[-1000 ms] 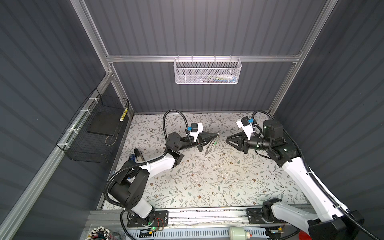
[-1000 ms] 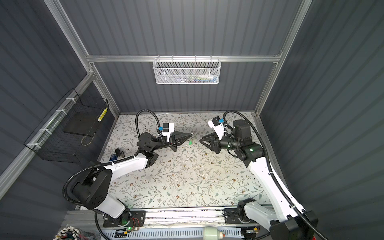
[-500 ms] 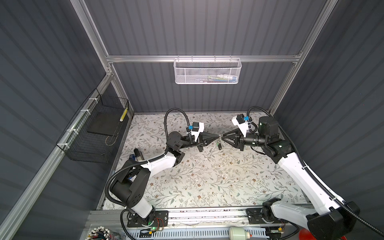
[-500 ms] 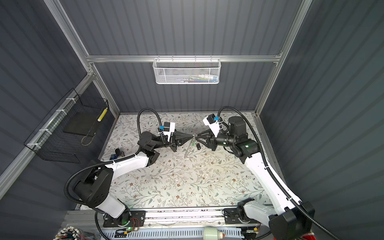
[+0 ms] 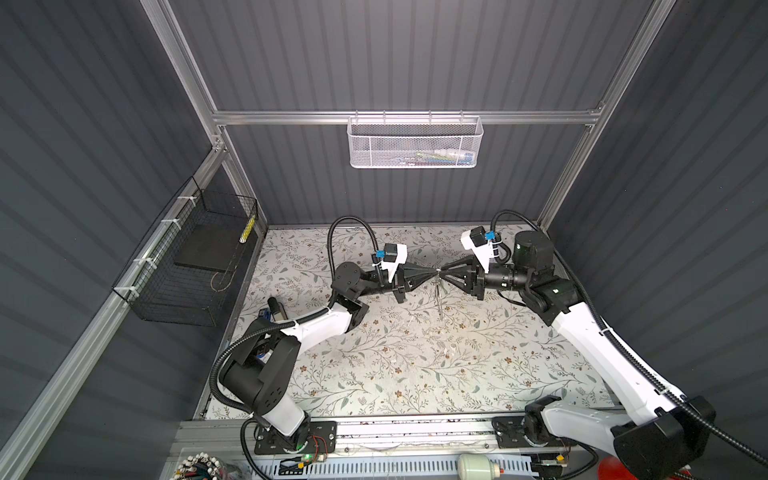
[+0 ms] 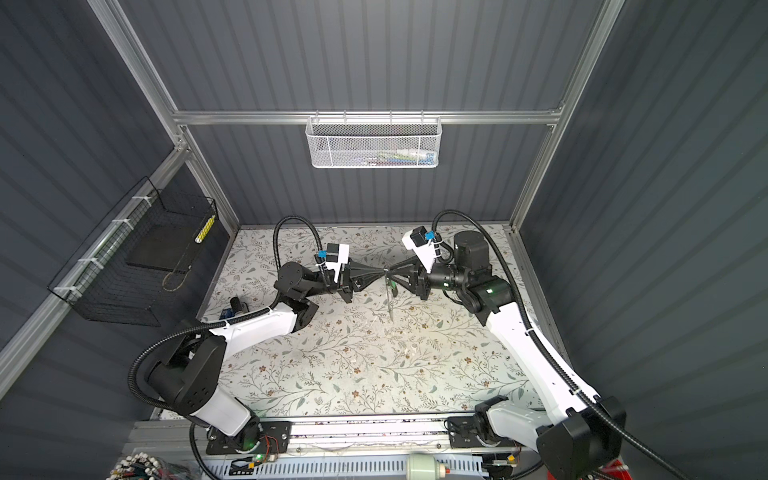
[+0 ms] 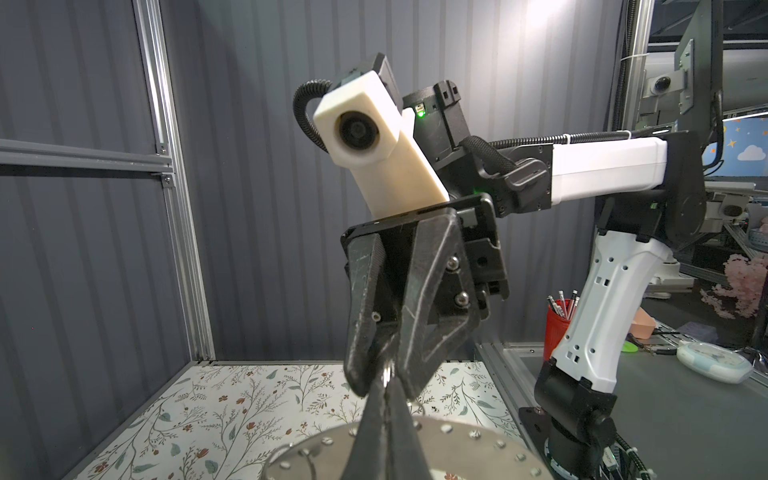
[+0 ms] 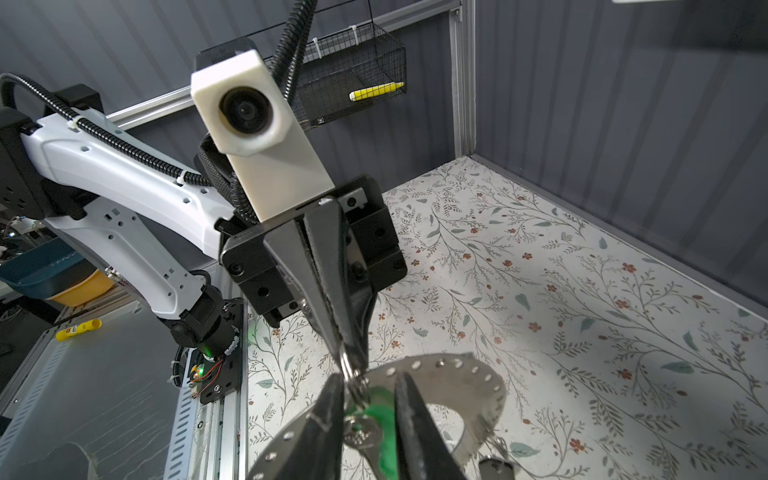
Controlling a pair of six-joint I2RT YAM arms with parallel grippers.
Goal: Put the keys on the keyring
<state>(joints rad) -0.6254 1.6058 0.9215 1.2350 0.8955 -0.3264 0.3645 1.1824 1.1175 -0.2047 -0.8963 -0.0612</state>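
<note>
Left gripper (image 8: 348,351): black tapered jaws pressed together, pinching a thin wire loop (image 8: 352,374) of the keyring.
Right gripper (image 7: 386,380): meets the left tip to tip; its scuffed black fingers (image 8: 326,419) stand slightly apart, either side of the tag.
Keyring (image 8: 457,374): flat, dull-grey metal plate, ring-shaped, with small holes round the rim. It hangs below the meeting tips, edge-on in both top views.
Tag (image 8: 378,419): bright green, translucent, at the plate's central hole.
Mat (image 5: 415,365): pale, matte, floral print.
</note>
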